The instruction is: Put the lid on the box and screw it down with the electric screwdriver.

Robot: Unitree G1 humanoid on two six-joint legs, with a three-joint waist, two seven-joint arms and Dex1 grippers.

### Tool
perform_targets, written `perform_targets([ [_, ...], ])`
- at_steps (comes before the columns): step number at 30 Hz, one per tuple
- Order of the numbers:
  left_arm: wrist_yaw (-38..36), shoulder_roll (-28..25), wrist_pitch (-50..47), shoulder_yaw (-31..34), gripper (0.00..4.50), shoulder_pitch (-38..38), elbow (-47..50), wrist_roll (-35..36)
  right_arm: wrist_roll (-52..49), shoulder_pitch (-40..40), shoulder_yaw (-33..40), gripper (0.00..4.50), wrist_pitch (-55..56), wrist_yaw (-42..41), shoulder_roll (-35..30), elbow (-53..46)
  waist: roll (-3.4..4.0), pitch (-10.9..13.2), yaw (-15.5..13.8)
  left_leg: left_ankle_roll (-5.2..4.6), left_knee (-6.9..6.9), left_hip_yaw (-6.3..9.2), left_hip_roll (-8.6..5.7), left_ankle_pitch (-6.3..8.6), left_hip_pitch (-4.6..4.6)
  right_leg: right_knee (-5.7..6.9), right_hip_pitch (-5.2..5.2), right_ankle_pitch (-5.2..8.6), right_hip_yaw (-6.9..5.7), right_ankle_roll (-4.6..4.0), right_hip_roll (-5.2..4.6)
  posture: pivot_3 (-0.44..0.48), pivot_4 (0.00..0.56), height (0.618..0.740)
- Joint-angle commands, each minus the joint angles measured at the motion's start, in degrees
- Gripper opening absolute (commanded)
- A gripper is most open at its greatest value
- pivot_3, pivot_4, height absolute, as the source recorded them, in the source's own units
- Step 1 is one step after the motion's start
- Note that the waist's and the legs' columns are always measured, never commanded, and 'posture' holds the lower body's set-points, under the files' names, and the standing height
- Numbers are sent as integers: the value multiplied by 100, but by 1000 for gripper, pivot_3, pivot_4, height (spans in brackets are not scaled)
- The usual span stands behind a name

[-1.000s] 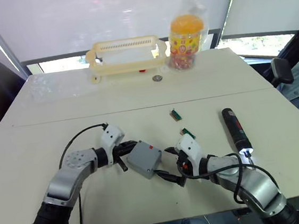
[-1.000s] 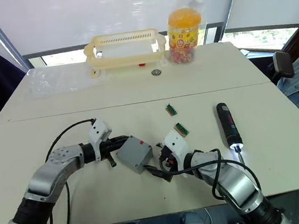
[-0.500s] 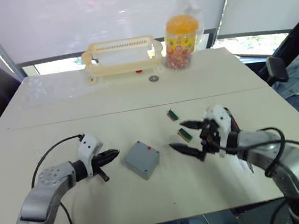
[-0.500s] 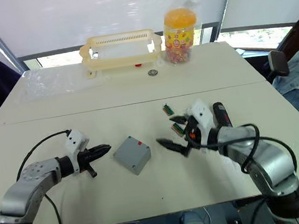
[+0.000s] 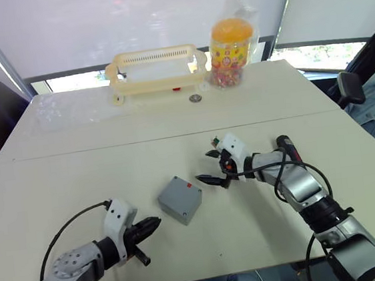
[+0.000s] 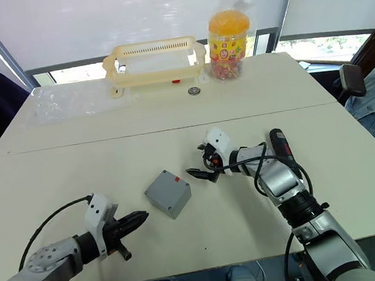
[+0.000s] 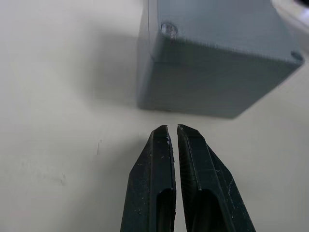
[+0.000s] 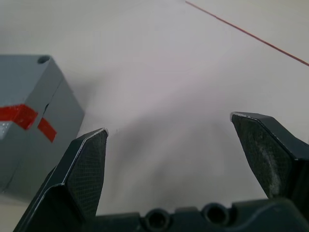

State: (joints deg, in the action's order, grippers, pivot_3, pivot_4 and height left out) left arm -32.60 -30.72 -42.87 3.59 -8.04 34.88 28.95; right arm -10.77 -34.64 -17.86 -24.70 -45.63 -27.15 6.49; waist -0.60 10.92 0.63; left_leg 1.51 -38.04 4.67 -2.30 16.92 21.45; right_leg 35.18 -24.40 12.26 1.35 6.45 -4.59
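Note:
The grey box (image 5: pixel 173 211) lies mid-table with the lid (image 5: pixel 182 195) closed on top of it and a red mark at its far corner. Nothing holds it. My left gripper (image 5: pixel 153 222) is shut and empty, pointing at the box from a short way off on its near left side; the left wrist view shows the box wall (image 7: pixel 203 82) just beyond its tips. To the right of the box, my right gripper (image 5: pixel 203 166) stands open and empty, its jaws facing the box. The black electric screwdriver (image 6: pixel 278 141) lies on the table behind my right forearm, partly hidden.
A cream plastic basket (image 5: pixel 156 68), a jar of sweets (image 5: pixel 232 43) and a small round metal piece (image 5: pixel 196 98) stand at the back. A small green board (image 5: pixel 215 140) lies by the right gripper. A clear plastic sheet (image 6: pixel 69 99) sits back left.
Both grippers have moved away from the box. The left one pulled back toward the near edge and stayed shut. The right one swung away to the right, then came back toward the box, open.

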Motion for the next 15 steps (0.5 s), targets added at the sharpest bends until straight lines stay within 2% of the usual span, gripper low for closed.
perform_targets([
  [1,71,52,179,-172,255,367,-128,-146,80,-15,-13,4444,131,-242,-1,-217,0,0,12,0,0,0,-1,0,-1,0,0,-1,0,0,0,0,150,740],
  [5,-20,8,319,-354,255,698,-417,-305,93,203,39,4444,-24,-289,-25,-562,1,-1,13,1,1,1,-1,0,0,1,0,0,-1,0,3,0,150,740],
  [15,-803,-252,646,-688,255,1688,-1259,-459,-139,1309,367,4444,-1328,277,-22,-2530,1,-1,24,2,2,3,-3,-1,2,1,-2,0,-2,0,3,0,150,740],
])
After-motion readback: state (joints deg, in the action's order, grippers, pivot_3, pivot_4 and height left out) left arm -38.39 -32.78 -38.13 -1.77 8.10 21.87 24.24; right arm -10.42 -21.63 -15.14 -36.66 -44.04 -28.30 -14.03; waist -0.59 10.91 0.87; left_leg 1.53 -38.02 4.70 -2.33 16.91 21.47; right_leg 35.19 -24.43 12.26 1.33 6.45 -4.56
